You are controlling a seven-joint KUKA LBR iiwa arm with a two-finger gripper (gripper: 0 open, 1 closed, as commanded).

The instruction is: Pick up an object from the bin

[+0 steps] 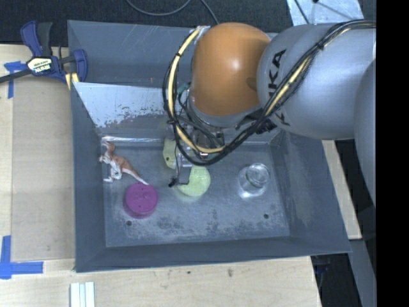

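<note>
Several loose things dot the grey metal bin (89, 190) — your pincer (178, 175) hangs mid-bin at the left edge of a pale green round lump (197, 183), a fair target, since bare floor surrounds it. Whether the pincer is apart or together, you cannot tell.

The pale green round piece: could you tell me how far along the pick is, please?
Done: the pincer is down at the left edge of the pale green round piece. In hand: nothing is lifted; it lies on the bin floor. Left: grasp and lift. The purple disc, toy kangaroo and clear round piece lie apart.
</note>
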